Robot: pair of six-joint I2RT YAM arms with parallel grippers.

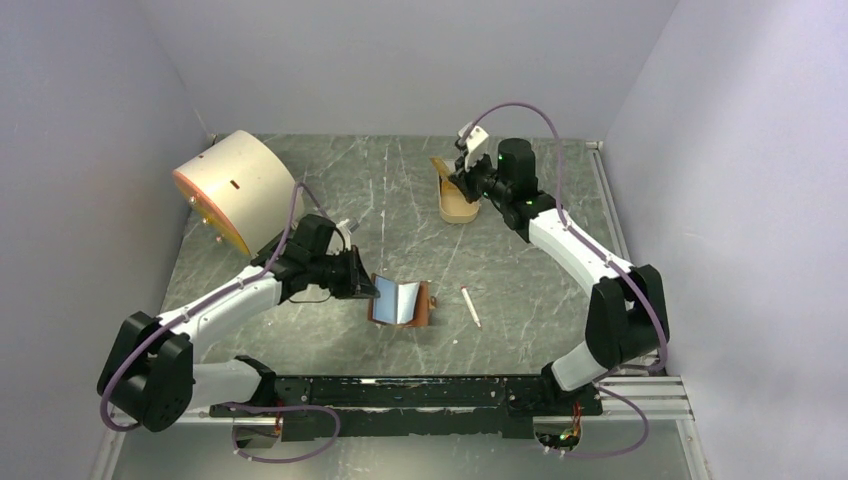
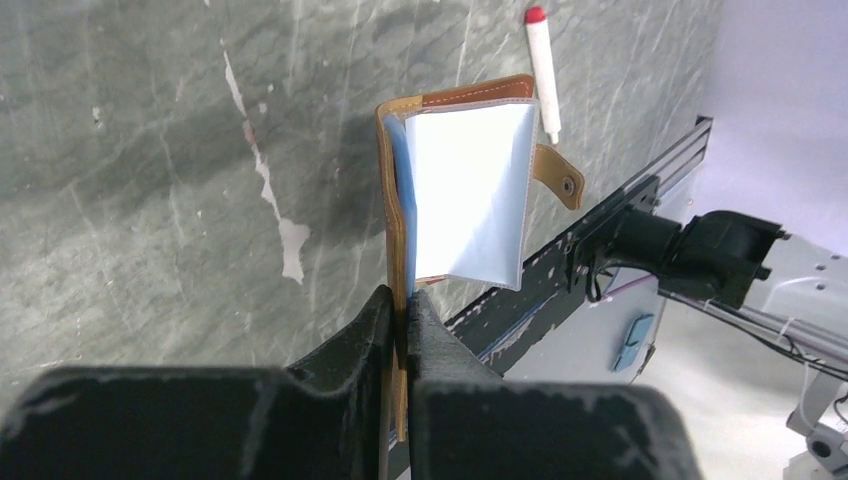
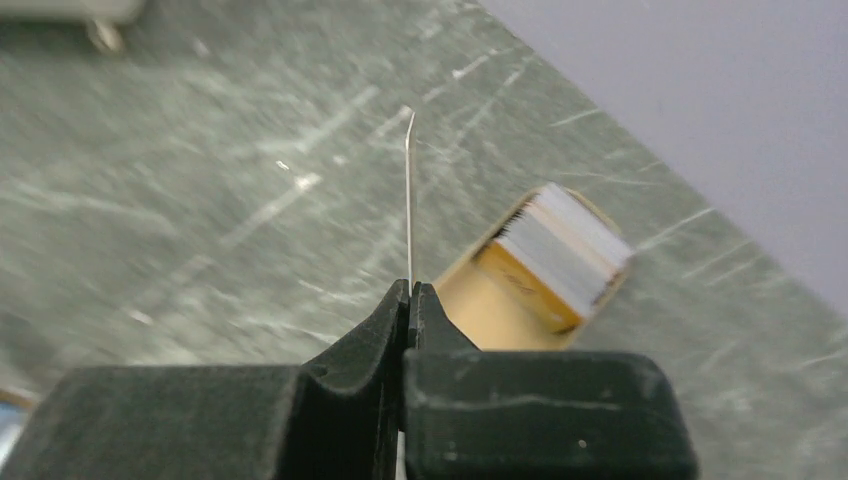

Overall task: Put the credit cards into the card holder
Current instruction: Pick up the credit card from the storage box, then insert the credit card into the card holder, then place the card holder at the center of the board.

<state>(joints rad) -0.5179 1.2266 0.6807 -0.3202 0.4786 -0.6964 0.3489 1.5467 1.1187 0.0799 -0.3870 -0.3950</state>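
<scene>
Over marbled table (image 1: 400, 200), we find left gripper (image 2: 403, 297) clamping card holder (image 2: 470, 190); credit card (image 3: 409, 200), nipped at tips of right gripper (image 3: 410, 290), could pivot loose.

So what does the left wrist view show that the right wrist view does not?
Only the left wrist: the left gripper shut on the edge of the open card holder, its blue inside showing, and a white stick with a red tip beyond it. Only the right wrist: the right gripper shut on one credit card, seen edge-on, with a tan tray holding more cards behind it. Both: the grey-green table.
</scene>
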